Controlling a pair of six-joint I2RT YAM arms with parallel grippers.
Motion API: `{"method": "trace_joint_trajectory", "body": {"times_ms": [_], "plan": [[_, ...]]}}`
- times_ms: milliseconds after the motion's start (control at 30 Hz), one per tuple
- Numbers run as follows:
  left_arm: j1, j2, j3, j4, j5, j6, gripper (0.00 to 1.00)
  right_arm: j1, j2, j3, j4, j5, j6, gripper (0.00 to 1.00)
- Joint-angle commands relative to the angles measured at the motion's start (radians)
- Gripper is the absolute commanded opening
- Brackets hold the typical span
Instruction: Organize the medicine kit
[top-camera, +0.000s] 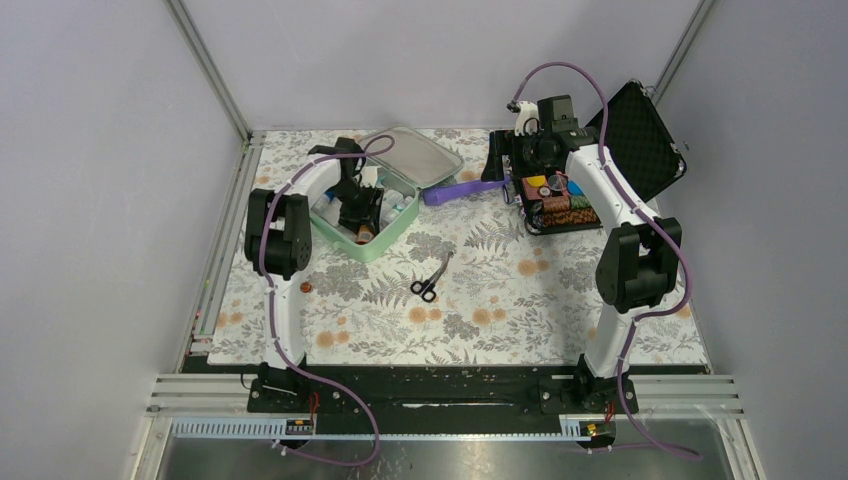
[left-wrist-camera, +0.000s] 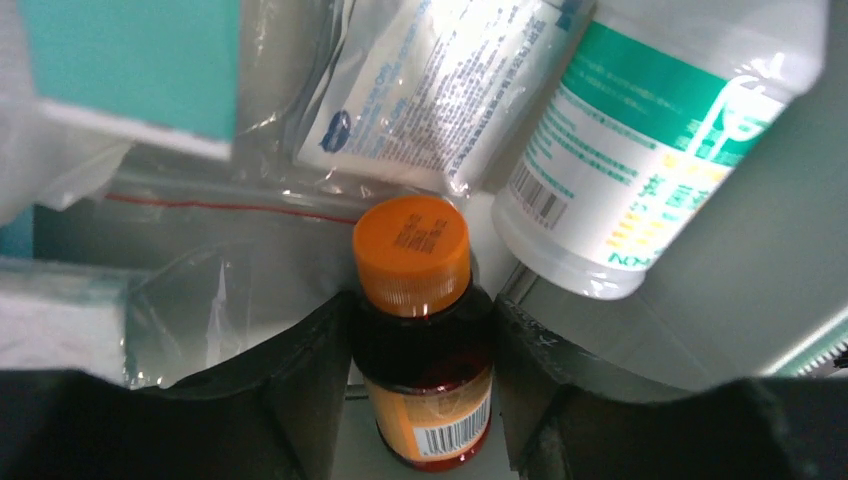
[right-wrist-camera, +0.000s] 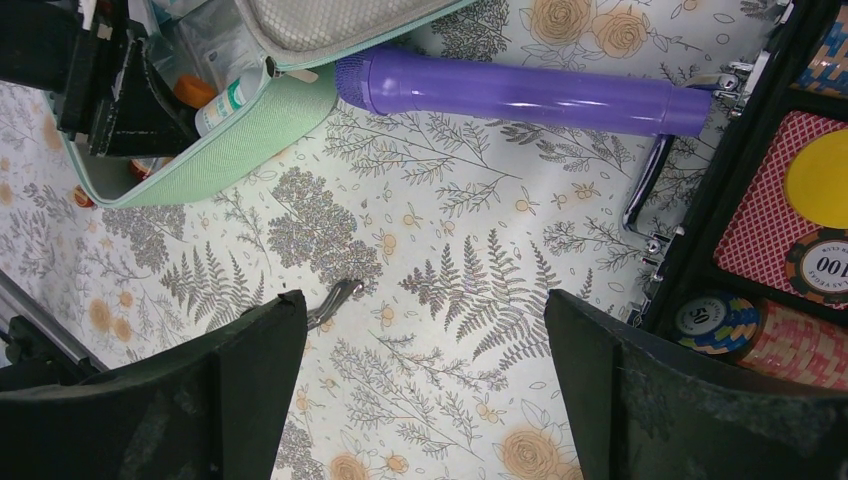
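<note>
The mint-green medicine kit lies open at the back left, its lid leaning back. My left gripper reaches down into it. In the left wrist view its fingers flank a dark bottle with an orange cap. No gap shows beside the bottle, so the jaws are closed on it. A white bottle with a green label and a clear sachet lie just beyond. My right gripper hovers wide open and empty over the mat, right of the kit.
A purple tube lies between the kit and an open black case holding colourful chips. Scissors lie on the floral mat near the middle, with their tip in the right wrist view.
</note>
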Motion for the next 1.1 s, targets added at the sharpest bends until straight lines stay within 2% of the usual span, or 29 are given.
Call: {"method": "trace_joint_trajectory", "body": {"times_ms": [0,167,333,567,700,1067], "plan": [[0.001,0.02,0.03,-0.017,0.02,0.017,0.45,0.008,-0.013,0.008,-0.004,0.009,-0.026,0.95],[0.019,-0.04,0.043,-0.015,0.022,0.023,0.27,0.007,-0.013,0.009,-0.009,0.016,-0.032,0.96],[0.04,-0.146,0.033,0.027,0.089,0.072,0.18,0.008,-0.013,0.002,-0.009,0.015,-0.032,0.96],[0.041,-0.108,0.071,-0.103,0.171,0.274,0.15,0.009,-0.004,0.011,-0.009,0.013,-0.03,0.96],[0.037,-0.047,0.124,-0.196,0.243,0.32,0.14,0.009,-0.008,0.006,-0.009,0.016,-0.034,0.96],[0.02,-0.013,0.085,-0.224,0.308,0.42,0.15,0.009,-0.01,-0.001,-0.01,0.019,-0.04,0.96]]}}
